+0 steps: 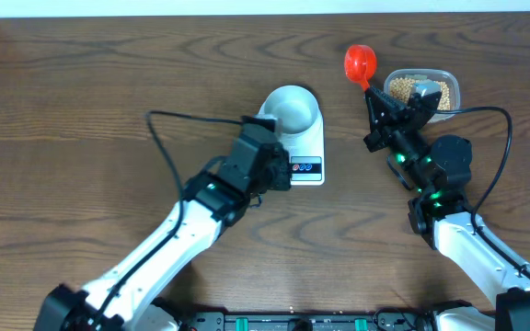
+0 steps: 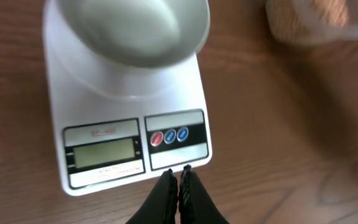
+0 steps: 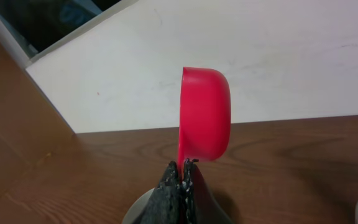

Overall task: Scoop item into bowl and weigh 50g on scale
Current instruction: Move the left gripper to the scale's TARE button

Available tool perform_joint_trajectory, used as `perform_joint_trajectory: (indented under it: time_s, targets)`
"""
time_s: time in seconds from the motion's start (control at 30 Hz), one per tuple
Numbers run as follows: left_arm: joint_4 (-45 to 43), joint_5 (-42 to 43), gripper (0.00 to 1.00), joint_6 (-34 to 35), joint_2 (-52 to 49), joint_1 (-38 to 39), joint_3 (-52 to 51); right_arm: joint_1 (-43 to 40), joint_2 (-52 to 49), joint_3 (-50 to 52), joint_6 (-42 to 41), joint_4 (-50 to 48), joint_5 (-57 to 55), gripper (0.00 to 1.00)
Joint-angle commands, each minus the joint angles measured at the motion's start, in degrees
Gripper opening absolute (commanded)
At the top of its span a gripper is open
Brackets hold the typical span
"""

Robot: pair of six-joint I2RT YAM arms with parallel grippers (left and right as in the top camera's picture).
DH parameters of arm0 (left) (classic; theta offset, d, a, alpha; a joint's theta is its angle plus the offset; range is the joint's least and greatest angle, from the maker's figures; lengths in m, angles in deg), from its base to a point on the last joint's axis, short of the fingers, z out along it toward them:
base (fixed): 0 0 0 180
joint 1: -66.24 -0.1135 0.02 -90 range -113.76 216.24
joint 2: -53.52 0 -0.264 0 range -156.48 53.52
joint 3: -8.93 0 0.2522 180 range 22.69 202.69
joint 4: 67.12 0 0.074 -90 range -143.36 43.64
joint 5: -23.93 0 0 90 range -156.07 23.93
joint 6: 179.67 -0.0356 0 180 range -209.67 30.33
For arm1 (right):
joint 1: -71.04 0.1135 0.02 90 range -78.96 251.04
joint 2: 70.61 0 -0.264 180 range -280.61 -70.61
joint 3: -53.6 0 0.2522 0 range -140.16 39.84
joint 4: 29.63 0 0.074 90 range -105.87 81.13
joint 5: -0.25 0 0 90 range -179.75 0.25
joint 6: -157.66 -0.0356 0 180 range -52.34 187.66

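Landmark: scale (image 1: 304,147).

Left gripper (image 2: 179,180) sits just off the scale's front edge, below the buttons (image 2: 169,136), fingers pressed together on nothing. Judged: a closed tip suits pressing a button, power or tare. Display (image 2: 102,153) reads blank.

Bowl (image 1: 291,108) rests on the scale's platform, empty, so anything poured gets weighed in place.

Right gripper (image 3: 182,169), right of the scale, pinches the handle of the red scoop (image 3: 205,114), cup on its side, nothing visible inside.

Beans (image 1: 409,89) lie in the clear tub (image 1: 450,85), further right of the scale, beside the scoop; none scooped yet.
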Motion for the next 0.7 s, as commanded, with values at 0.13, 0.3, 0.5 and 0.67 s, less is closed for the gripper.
perform_joint_trajectory:
  time_s: [0.13,0.3,0.5,0.67]
  targets:
    - [2.23,-1.44,0.07,-8.79,-10.43,3.08,6.56,-0.57,-0.15,-1.36,1.20,0.02,-1.07,0.01]
    - [2.21,-1.51,0.07,-12.74,-14.25,3.15,7.96,-0.57,-0.15,-1.36,1.22,0.04,-1.31,0.01]
    - [2.56,-5.11,0.07,-16.55,-17.11,3.15,7.96,-0.57,-0.15,-1.36,1.22,0.11,-1.81,0.01]
    - [-0.33,-6.62,0.07,-21.16,-19.85,3.15,7.96,-0.57,-0.15,-1.36,1.22,0.44,-1.84,0.01]
